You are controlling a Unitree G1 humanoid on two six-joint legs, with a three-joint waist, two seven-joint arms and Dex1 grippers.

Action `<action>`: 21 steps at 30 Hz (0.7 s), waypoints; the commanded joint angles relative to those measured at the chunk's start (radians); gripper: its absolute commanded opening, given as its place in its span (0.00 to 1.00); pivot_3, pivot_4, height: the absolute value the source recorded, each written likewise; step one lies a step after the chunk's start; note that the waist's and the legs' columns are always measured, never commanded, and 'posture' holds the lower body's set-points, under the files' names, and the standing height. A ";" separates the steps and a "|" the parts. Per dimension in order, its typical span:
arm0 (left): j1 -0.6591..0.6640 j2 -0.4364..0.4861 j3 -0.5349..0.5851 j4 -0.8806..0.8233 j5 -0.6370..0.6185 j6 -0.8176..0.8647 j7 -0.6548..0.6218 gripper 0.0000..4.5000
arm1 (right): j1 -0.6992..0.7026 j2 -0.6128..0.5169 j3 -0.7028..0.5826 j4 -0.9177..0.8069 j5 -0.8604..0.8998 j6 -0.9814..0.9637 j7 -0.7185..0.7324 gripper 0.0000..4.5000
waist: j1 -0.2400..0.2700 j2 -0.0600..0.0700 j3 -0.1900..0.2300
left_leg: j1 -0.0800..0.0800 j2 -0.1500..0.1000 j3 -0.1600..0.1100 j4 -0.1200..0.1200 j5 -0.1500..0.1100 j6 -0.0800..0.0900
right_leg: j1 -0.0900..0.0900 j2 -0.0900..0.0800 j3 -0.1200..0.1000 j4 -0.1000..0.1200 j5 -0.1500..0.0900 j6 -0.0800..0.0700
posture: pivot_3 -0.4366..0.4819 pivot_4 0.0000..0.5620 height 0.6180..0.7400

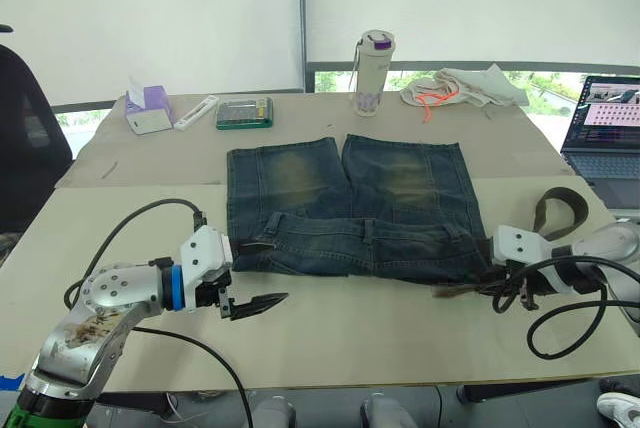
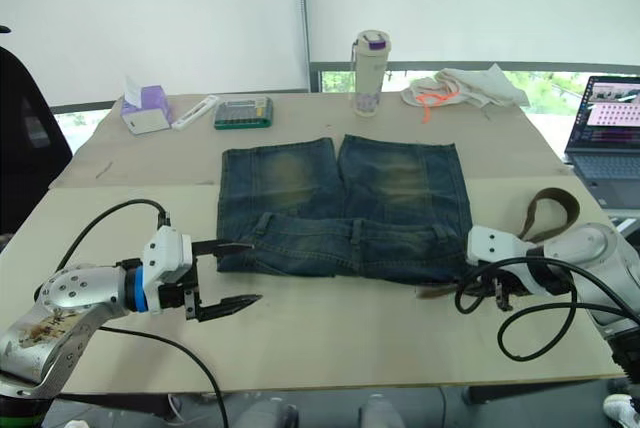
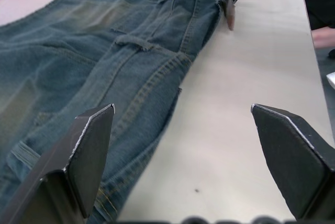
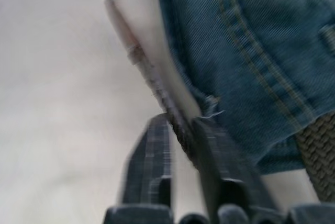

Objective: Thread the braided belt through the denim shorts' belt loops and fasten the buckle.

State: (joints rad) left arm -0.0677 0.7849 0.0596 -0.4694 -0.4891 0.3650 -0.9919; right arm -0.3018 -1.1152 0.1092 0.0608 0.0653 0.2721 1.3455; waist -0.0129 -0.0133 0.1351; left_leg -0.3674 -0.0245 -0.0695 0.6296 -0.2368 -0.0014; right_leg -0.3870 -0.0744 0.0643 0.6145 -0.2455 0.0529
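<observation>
Your right claw (image 4: pixel 180 130) pinches the braided belt (image 4: pixel 144 62) near its tip, aimed along the waistband for threading. The denim shorts (image 1: pixel 345 208) lie flat on the tabletop (image 1: pixel 330 333). Your left claw (image 1: pixel 250 273) stands wide open, empty, at the opposite waistband corner.

Faded blue denim shorts (image 1: pixel 345 208) lying flat on the tabletop, waistband toward the robot, yellowish worn patches on both legs, belt loops (image 3: pixel 129 41) along the waistband, dark-brown braided belt (image 1: pixel 556 210) looped beside the shorts' right edge, its tip (image 4: pixel 137 51) just off the waistband corner
</observation>
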 commanded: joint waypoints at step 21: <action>-0.461 -0.418 -0.265 0.355 -0.203 0.242 -0.059 0.98 | -0.171 0.064 -0.024 -0.300 0.299 0.200 0.106 0.01 | 0.001 -0.001 0.000 | -0.002 -0.006 -0.003 0.005 0.000 0.001 | 0.000 0.000 -0.001 0.002 0.000 0.001 | 0.48 0.27 1.00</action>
State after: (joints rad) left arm -0.5166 0.3719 -0.1961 -0.1319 -0.7098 0.6378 -1.0222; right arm -0.4538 -1.0505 0.1028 -0.2210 0.3380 0.4627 1.4442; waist -0.0119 -0.0141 0.1349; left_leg -0.3692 -0.0302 -0.0725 0.6348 -0.2372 -0.0007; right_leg -0.3865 -0.0741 0.0633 0.6164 -0.2455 0.0544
